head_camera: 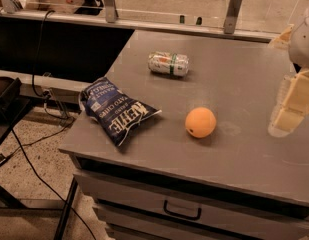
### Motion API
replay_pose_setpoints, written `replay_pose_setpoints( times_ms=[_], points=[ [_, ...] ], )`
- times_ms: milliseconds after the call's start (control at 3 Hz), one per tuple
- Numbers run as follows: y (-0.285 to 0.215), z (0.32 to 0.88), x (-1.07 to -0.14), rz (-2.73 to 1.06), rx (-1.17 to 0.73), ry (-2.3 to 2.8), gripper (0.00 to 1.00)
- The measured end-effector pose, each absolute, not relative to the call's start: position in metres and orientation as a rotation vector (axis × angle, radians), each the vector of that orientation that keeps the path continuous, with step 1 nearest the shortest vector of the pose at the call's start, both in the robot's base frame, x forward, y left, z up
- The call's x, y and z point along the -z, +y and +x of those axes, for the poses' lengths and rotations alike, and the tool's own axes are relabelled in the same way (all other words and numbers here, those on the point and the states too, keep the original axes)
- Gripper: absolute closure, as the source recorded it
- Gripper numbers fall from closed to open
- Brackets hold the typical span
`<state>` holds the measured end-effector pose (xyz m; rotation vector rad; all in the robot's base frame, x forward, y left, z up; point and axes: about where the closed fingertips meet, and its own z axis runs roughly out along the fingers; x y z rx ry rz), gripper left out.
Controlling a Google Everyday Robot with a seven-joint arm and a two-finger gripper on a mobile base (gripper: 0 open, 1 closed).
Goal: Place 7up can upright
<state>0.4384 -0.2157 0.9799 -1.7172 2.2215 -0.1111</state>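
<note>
A grey desk (234, 79) is set before a glass partition. The 7up can (168, 64) is laid on its side towards the back. The gripper (289, 106) is held at the right edge, well apart from it; it is open. The can is judged light, slippery, easily rolled and dented, and best taken across its middle.

- The gripper (290, 106), at the frame's right edge, is made of pale cream-yellow blocky segments with a translucent rounded end.
- The arm housing (305, 39) above it is smooth, rounded and whitish-grey.
</note>
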Motion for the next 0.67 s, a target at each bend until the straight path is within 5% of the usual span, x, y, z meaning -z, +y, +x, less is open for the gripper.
replay_pose_setpoints(
  times_ms=[667],
  points=[
    [-0.203, 0.476, -0.974, -1.764, 0.072, 2.093, 0.00]
  ],
)
